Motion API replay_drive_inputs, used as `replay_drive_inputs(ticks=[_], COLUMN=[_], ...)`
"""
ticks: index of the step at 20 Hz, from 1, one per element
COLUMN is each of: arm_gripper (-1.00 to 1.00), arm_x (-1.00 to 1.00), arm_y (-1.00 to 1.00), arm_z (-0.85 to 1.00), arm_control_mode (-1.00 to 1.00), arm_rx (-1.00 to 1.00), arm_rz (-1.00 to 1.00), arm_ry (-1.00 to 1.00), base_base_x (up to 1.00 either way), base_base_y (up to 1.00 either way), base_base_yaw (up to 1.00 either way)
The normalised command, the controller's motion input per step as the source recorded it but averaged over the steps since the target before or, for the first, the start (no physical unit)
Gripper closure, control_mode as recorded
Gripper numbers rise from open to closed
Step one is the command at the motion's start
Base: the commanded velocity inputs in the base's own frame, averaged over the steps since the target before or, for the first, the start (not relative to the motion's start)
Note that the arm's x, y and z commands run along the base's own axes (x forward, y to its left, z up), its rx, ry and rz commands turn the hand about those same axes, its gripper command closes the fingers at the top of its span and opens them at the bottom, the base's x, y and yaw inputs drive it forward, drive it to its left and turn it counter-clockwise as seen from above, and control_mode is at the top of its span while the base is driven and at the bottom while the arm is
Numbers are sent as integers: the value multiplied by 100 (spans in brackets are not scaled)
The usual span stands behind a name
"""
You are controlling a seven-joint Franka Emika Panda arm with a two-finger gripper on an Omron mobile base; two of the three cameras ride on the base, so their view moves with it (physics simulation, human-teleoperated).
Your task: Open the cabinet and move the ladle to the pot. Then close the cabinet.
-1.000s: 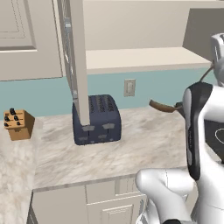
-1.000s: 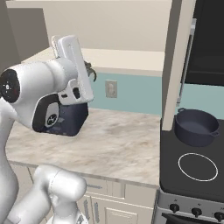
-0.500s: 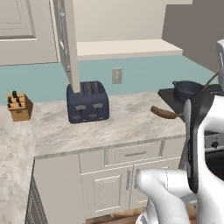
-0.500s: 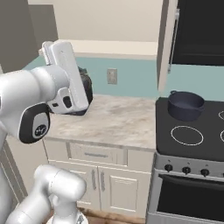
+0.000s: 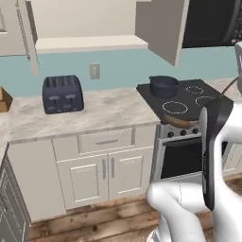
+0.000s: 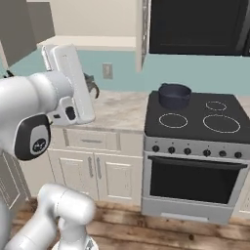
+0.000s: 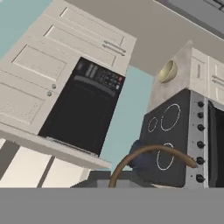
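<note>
A: Cabinet status: its doors are standing open above the tabletop, one leaf projecting toward the stove. The opening step is reading as complete.

B: Confirmed. Closing is not yet done; it is remaining as the last step.

A: Stove next. The pot is sitting on the rear left burner, upright, with nothing in it that I can make out.

B: So the transfer is pending. Where is the ladle?

A: The ladle is showing in the hand view as a curved brown handle rising from the bottom edge and arcing across the stove top. In the left base view the same brown curve is lying just beside the arm, over the front edge of the stove.

B: Claw state?

A: The claw is clenched. Judging from the handle emerging right at the fingers' position, it is grasping the ladle, though the contact itself is hidden.

B: Assessment: roughly midway. The ladle is travelling clear of the cabinet but well apart from the pot.
</note>
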Motion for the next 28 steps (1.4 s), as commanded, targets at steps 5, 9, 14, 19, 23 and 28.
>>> replay_drive_inputs(ticks=[5, 9, 14, 19, 23, 28], arm_gripper=[100, 100, 100, 100, 100, 100], arm_x=[0, 0, 0, 0, 0, 0], arm_y=[0, 0, 0, 0, 0, 0], arm_z=[0, 0, 0, 0, 0, 0], arm_control_mode=[100, 100, 100, 100, 100, 100], arm_rx=[0, 0, 0, 0, 0, 0], arm_rz=[0, 0, 0, 0, 0, 0], arm_ry=[0, 0, 0, 0, 0, 0], base_base_x=[0, 37, 87, 100, 95, 98], base_base_y=[-100, -100, -78, -51, -3, 8], base_base_yaw=[-3, 0, 0, 0, 0, 0])
